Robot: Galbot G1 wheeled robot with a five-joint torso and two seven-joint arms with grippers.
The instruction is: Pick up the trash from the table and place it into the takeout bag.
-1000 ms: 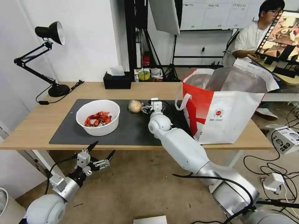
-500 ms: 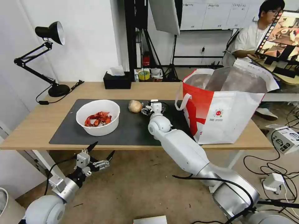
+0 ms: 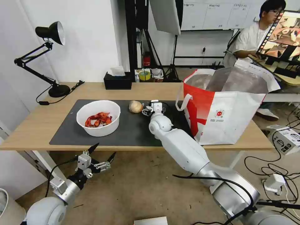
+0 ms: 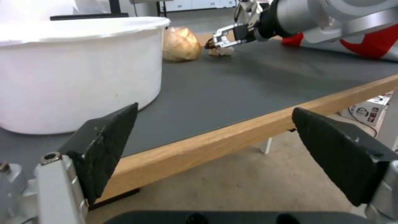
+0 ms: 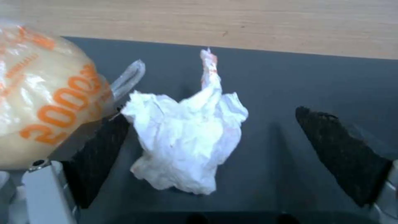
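Note:
A white bowl (image 3: 98, 117) of red-orange scraps sits on the left of the dark mat (image 3: 134, 131) on the table (image 3: 37, 125). A tan ball (image 3: 135, 106) in orange-printed wrap lies mid-mat. Just right of it is a white tissue wad (image 5: 186, 140), also seen far off beside the ball (image 4: 219, 51). My right gripper (image 3: 147, 110) is low over the mat, open, its black fingers (image 5: 99, 155) on either side of the wad; one finger is close beside the ball (image 5: 45, 102). The takeout bag (image 3: 225, 109) stands open at the right. My left gripper (image 3: 104, 150) is open just in front of the table's front edge.
A black tissue box (image 3: 117, 81) and a black desk lamp (image 3: 51, 56) stand along the table's back and left. The bag's white loop handle (image 3: 182, 101) hangs close to my right forearm. Cables and a small box (image 3: 286, 139) lie on the floor at the right.
My right gripper has edged slightly down around the tissue wad. The left arm has hardly moved.

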